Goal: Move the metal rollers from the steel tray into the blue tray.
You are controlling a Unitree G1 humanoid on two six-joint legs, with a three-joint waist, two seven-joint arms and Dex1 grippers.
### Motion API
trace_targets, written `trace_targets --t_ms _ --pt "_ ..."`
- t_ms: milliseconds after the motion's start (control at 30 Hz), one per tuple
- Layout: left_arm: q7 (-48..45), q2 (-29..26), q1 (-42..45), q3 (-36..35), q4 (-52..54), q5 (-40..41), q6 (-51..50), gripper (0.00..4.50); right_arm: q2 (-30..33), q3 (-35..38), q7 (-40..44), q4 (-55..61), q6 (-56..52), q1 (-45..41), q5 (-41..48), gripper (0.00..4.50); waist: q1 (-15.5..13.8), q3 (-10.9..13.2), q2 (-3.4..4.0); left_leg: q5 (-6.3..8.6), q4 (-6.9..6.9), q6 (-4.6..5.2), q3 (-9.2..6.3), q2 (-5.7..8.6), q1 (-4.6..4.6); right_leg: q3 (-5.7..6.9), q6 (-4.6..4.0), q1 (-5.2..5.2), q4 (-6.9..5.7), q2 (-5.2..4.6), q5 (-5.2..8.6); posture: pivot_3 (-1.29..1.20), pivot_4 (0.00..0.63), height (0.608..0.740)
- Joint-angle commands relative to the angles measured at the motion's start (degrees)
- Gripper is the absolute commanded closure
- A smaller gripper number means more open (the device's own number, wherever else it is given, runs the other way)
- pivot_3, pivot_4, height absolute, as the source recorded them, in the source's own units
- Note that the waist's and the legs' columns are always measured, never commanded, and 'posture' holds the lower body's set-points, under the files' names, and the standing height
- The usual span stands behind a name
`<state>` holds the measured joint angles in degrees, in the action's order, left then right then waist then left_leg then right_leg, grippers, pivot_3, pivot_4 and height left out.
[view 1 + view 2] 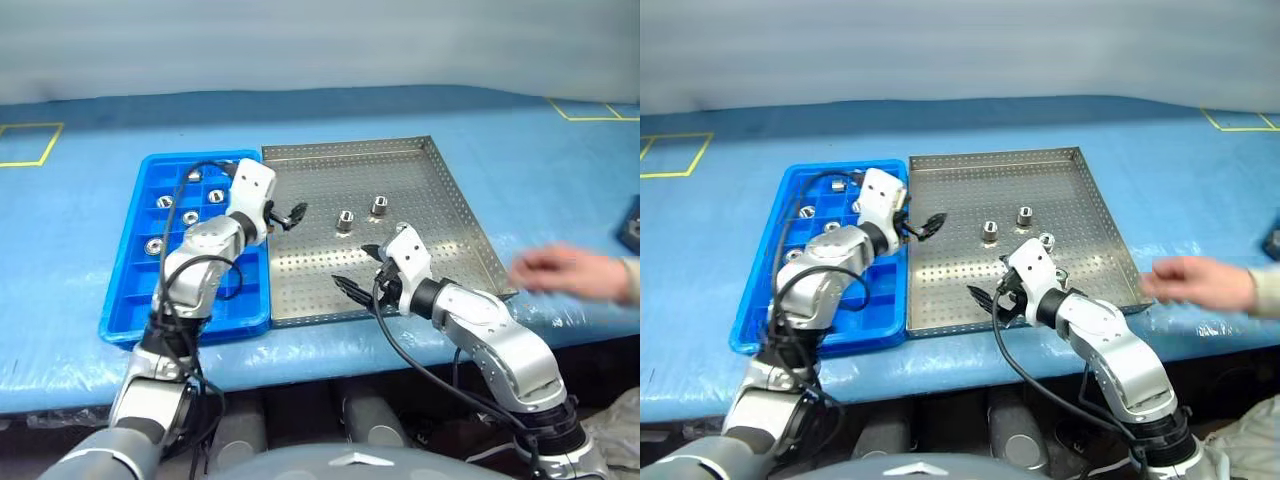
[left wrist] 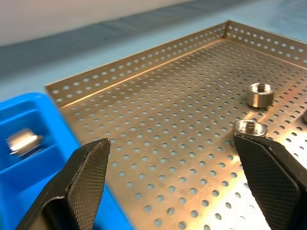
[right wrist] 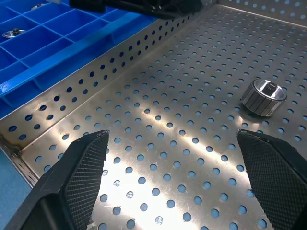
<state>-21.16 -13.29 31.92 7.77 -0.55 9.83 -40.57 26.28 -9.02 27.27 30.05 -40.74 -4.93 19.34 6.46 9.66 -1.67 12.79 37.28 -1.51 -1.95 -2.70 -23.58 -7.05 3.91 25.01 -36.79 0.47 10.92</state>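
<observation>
Nearest the robot, the right gripper [image 1: 992, 287] hung with its jaws wide apart and empty over the front part of the steel tray [image 1: 1080, 215], and a person's hand [image 1: 1190, 283] reached in beside the tray's right edge. Farther in, the left gripper [image 1: 924, 226] hovered over the tray's left rim, also spread wide and empty. Three metal rollers [image 1: 991, 231] stood mid-tray, while others sat in compartments of the blue tray [image 1: 752, 322] alongside.
</observation>
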Motion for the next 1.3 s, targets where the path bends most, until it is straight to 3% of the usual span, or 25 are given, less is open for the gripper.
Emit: trace_targets --t_ms 33,367,700,1300 --pt "-1.3 1.7 3.4 1.6 -6.4 -1.4 4.3 0.04 -0.2 1.4 -1.0 3.1 -0.1 1.0 0.3 0.0 0.7 0.0 0.0 0.0 0.0 0.0 -0.01 0.0 -0.01 0.0 0.0 0.0 0.0 0.0 0.0 -0.15 0.15 0.74" --pt "-3.5 5.7 8.7 3.2 -21.3 -4.0 10.0 0.04 -0.2 2.3 -2.3 5.2 -0.8 3.0 0.4 0.0 3.0 0.0 0.0 0.0 -0.01 0.0 -0.01 0.01 -0.01 -0.02 0.01 0.01 -0.03 0.0 0.0 -0.19 0.15 0.74" --pt "-4.5 6.1 8.7 2.7 -21.7 -5.0 10.4 0.04 0.0 2.5 -2.7 5.4 -0.8 3.2 0.4 0.0 4.8 0.0 0.0 0.0 -0.03 0.0 -0.02 0.01 -0.01 -0.04 0.05 0.01 -0.04 0.0 0.0 -0.19 0.15 0.74" --pt "-5.8 5.0 7.7 3.1 -19.5 -5.4 10.0 0.04 0.2 1.6 -1.5 4.1 -0.6 1.5 0.1 0.0 5.0 0.0 0.0 0.0 -0.05 0.0 -0.04 0.02 -0.01 -0.04 0.07 0.02 -0.05 0.0 -0.01 -0.17 0.15 0.74"
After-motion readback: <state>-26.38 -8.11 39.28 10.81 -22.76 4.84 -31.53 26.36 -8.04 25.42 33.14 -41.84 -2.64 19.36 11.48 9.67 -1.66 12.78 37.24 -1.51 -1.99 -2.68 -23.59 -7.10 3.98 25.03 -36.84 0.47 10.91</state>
